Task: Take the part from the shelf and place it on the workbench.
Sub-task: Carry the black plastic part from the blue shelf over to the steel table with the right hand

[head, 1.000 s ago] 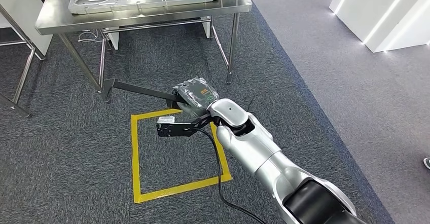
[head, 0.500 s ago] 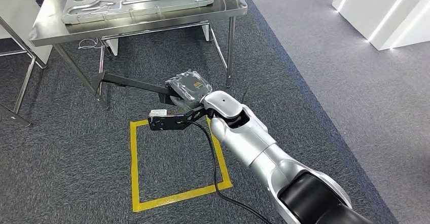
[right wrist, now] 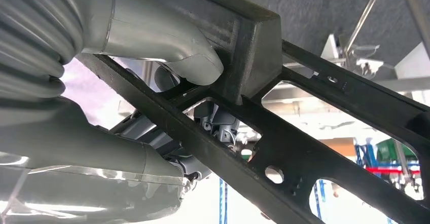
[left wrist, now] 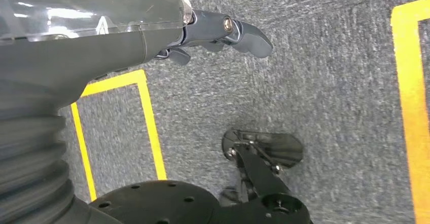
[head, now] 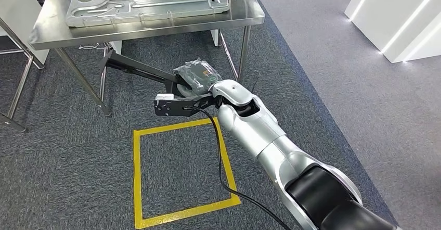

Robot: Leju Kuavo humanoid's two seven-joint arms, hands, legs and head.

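You're mid-carry: part's off the shelf, not yet on the workbench. Nearest you, the yellow floor square (head: pixel 179 175) on the carpet. Above it the right hand (head: pixel 193 79) grips the black frame part (head: pixel 136 68); in the right wrist view the thumb (right wrist: pixel 172 57) wraps the part's thick block, fingers closed round a bar. Left hand (left wrist: pixel 213 34) hangs over the carpet, fingers half curled, holding nothing. Farther off, the steel workbench (head: pixel 130 27) w/ a metal plate (head: pixel 148 1) on it. Next, I'd judge: lift the part above the bench edge, then set it down on bare steel.
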